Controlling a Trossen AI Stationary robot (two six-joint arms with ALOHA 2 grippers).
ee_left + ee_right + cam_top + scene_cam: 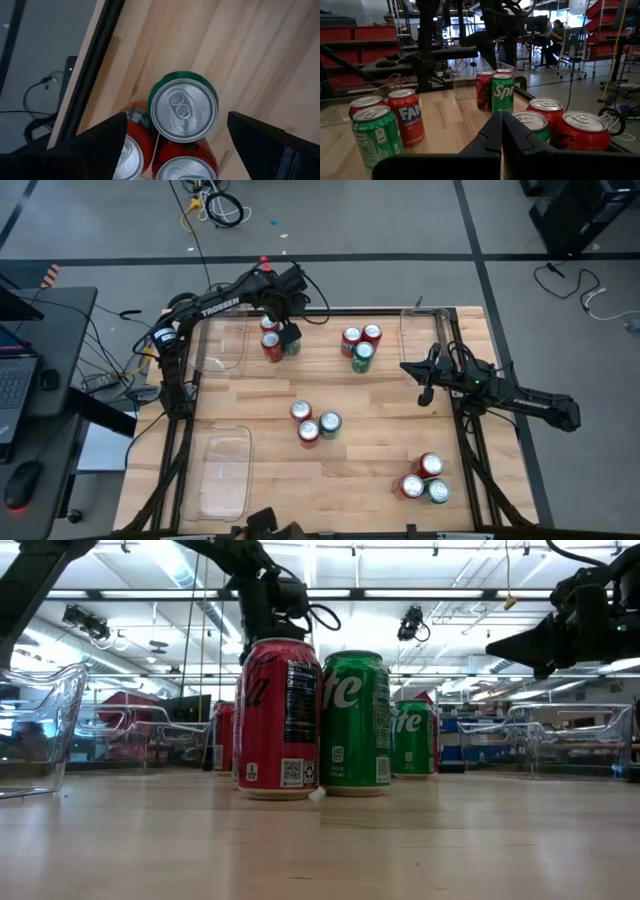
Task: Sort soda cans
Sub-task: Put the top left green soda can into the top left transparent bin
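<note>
**Twelve cans in four clusters of three**

Eight red cans (308, 432) and four green cans (330, 423) are standing on the counter (380, 430). The left tool (288, 336) is hovering open above the far-left cluster; the right tool (424, 395) is waiting closed, empty.

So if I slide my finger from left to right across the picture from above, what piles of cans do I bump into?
The pile under the left pincer at the far side, then the middle pile, then the far pile, then the near right pile.
</note>
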